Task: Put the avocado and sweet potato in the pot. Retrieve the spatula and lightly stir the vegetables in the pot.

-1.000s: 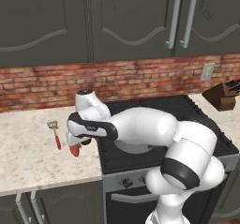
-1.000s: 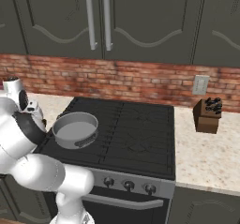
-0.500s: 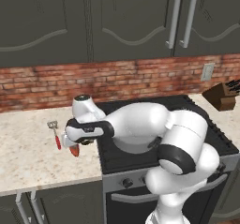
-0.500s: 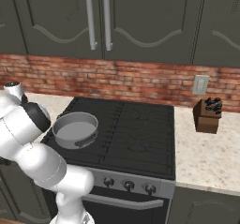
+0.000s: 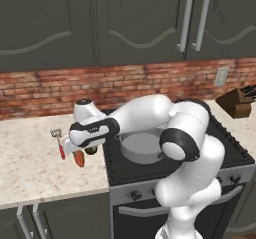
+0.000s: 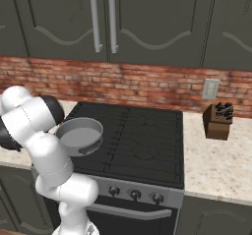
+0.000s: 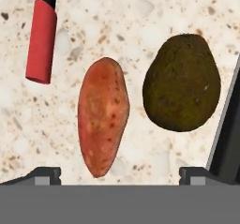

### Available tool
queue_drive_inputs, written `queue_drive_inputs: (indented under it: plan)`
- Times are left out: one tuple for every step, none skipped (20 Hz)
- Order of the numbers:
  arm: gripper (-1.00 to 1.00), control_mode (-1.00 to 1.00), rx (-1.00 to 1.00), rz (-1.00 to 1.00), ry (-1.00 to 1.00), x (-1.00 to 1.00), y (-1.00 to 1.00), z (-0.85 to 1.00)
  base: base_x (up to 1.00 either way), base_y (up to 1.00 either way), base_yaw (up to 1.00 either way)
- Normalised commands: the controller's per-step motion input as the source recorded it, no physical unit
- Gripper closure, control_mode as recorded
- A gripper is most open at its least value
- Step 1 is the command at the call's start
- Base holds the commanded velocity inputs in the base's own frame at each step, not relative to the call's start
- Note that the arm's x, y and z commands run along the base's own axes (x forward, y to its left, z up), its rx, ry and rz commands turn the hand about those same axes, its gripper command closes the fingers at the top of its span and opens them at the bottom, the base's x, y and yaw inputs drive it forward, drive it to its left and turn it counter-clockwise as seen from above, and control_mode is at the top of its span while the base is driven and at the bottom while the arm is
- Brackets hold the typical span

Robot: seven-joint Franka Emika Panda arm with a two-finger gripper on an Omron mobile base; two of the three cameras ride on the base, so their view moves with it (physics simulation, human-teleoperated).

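Hovering low over the speckled beige counter (image 7: pixel 154 12), the gripper (image 7: pixel 119 174) had its two dark fingers spread wide apart, holding nothing, with the vegetables directly beneath it. Seen from the hand camera, the sweet potato (image 7: pixel 103 115) lay between the spread fingertips, an orange-red root with tapered ends and faint darker blotches. The avocado (image 7: pixel 182 83) sat just beside it, a dull olive-brown, slightly pear-shaped fruit, separated from the root by a narrow strip of counter. The spatula (image 7: pixel 41 40) rested near the root's other side, its red handle showing. From the left base camera all three lay on the counter just left of the black stove (image 5: pixel 225 148), where the grey pot (image 6: pixel 79 136) stood empty. The likely trouble was crowding: a descent slightly off centre could push one finger onto the avocado and roll it away, or knock the spatula. The root's smooth, tapered shape could also slip or swivel if pinched near an end.
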Motion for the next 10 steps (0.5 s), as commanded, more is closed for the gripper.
queue_drive_inputs:
  plan:
    - [-1.0, -1.0, 0.0, -0.06, 0.0, 0.26, 0.0, -0.28, 0.0, 0.0, 0.0]
    - [-1.0, -1.0, 0.0, -0.06, 0.0, 0.19, 0.0, -0.11, 0.0, 0.0, 0.0]
    - [-1.0, -1.0, 0.0, -0.07, 0.0, 0.15, 0.0, 0.0, 0.0, 0.0, 0.0]
    - [-1.0, -1.0, 0.0, -0.07, 0.0, 0.17, 0.01, 0.0, 0.0, 0.0, 0.0]
    - [-1.0, -1.0, 0.0, -0.08, 0.0, 0.0, 0.04, 0.0, 0.0, 0.0, 0.0]
    - [-1.0, -1.0, 0.0, -0.08, 0.01, 0.0, 0.06, 0.0, 0.0, 0.0, 0.0]
    - [-1.0, -1.0, 0.0, -0.08, 0.0, 0.0, 0.02, 0.0, 0.0, 0.0, 0.0]
    - [-1.0, -1.0, 0.0, -0.1, 0.0, -0.01, 0.01, -0.01, 0.0, 0.0, 0.0]
    - [-1.0, -1.0, 0.0, -0.11, 0.01, -0.02, 0.0, 0.0, 0.0, 0.0, 0.0]
    - [-1.0, -1.0, 0.0, -0.14, 0.02, -0.08, 0.0, 0.0, 0.0, 0.0, 0.0]
